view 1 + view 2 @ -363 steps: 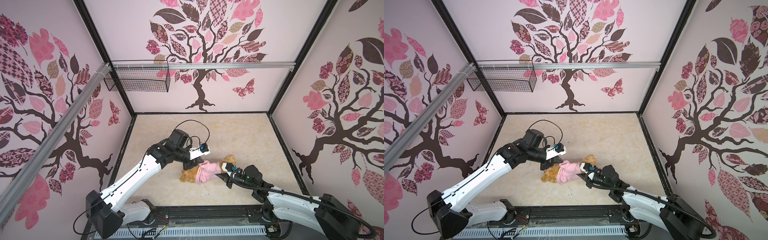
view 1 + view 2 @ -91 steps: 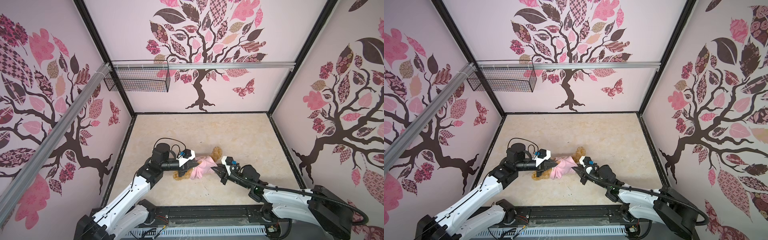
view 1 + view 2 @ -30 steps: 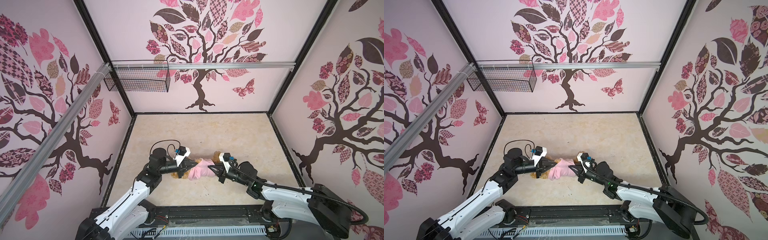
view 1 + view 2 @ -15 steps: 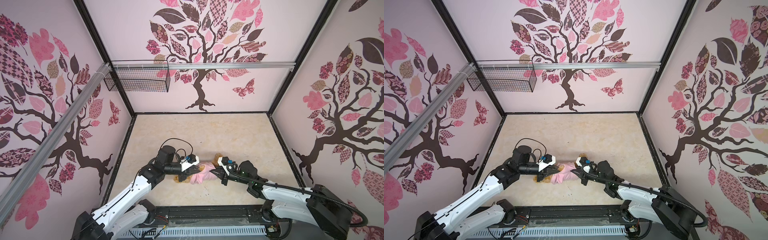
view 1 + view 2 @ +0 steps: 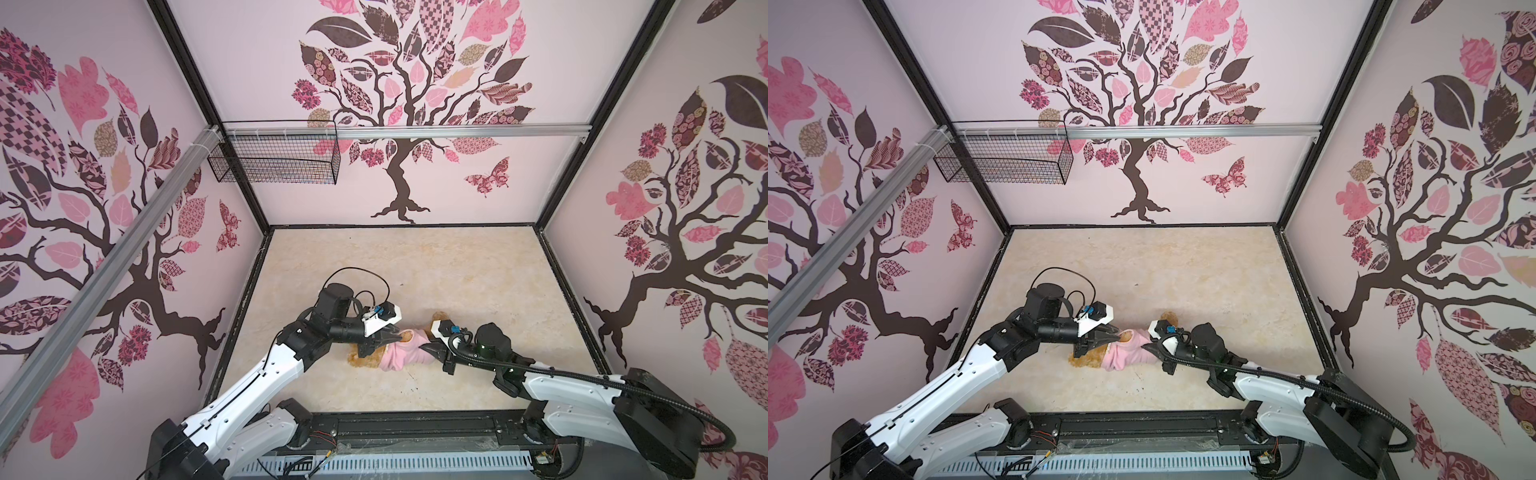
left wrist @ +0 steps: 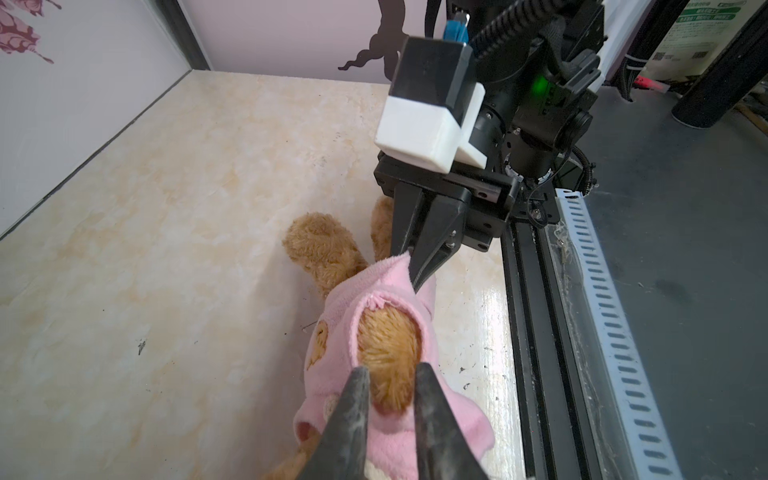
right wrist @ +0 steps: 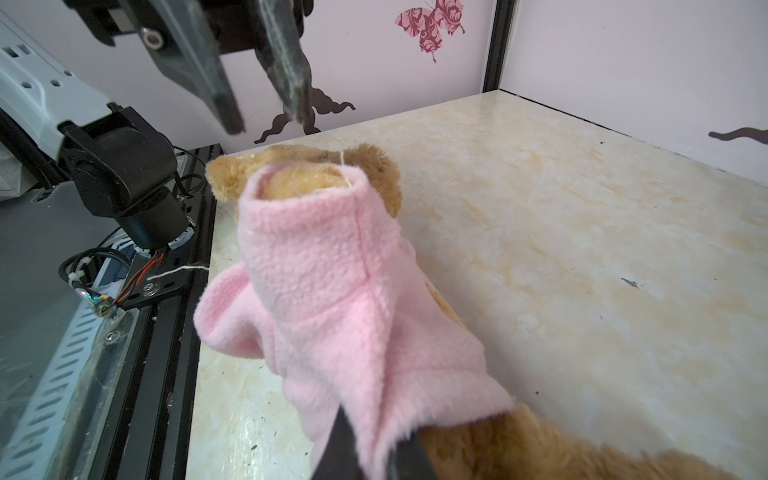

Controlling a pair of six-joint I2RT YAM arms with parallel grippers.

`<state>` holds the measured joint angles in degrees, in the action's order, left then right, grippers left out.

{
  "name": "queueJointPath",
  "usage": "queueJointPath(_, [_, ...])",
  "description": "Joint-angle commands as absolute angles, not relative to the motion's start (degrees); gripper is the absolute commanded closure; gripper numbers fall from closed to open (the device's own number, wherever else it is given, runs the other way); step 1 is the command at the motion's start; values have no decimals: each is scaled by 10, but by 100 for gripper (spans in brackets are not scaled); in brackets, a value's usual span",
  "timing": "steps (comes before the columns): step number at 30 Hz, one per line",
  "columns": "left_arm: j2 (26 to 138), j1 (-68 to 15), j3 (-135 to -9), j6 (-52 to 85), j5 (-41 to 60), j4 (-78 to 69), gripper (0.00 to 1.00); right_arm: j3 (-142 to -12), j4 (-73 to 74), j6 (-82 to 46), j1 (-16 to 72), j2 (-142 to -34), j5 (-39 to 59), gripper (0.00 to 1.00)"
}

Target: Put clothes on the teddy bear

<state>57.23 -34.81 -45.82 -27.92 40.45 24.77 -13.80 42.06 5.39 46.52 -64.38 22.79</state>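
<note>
The teddy bear [image 5: 362,360] lies on the marble floor near the front, its body inside a small pink shirt [image 5: 401,354]. Golden fur [image 6: 388,347] shows through the shirt's round opening, and a shaggy limb [image 6: 320,249] sticks out beyond it. My left gripper [image 6: 392,368] hovers just above that opening with its fingers [image 7: 216,95] apart and nothing between them; in a top view it [image 5: 384,338] is over the bear's left part. My right gripper [image 7: 372,432] is shut on the shirt's hem [image 6: 401,266], at the bear's right side [image 5: 1148,348].
A black frame rail [image 5: 415,424] runs along the floor's front edge, close to the bear. A wire basket [image 5: 274,158] hangs on the back wall's metal bar at the upper left. Papered walls close in the floor on three sides.
My left gripper has opened, let go of the bear's left end and barely moved. My right gripper has kept its grip on the hem and barely moved.
</note>
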Motion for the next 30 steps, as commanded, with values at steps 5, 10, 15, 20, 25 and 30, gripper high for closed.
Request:
queueJointPath(5, [617,-372,-540,-337,373,326,85,-146,440,69,472,-634,222,100])
queueJointPath(10, [649,-391,-559,-360,356,347,85,-147,439,68,472,-635,221,100])
queueJointPath(15, [668,-391,-565,-374,347,357,86,-145,440,67,473,-632,222,100])
queueJointPath(20, [677,-391,-561,-380,350,358,86,-144,440,66,473,-632,221,100])
queueJointPath(25, [694,-396,-567,-381,346,358,83,-147,440,63,473,-633,224,100])
queueJointPath(30, [709,-404,-571,-386,327,364,77,-152,441,61,475,-635,226,100])
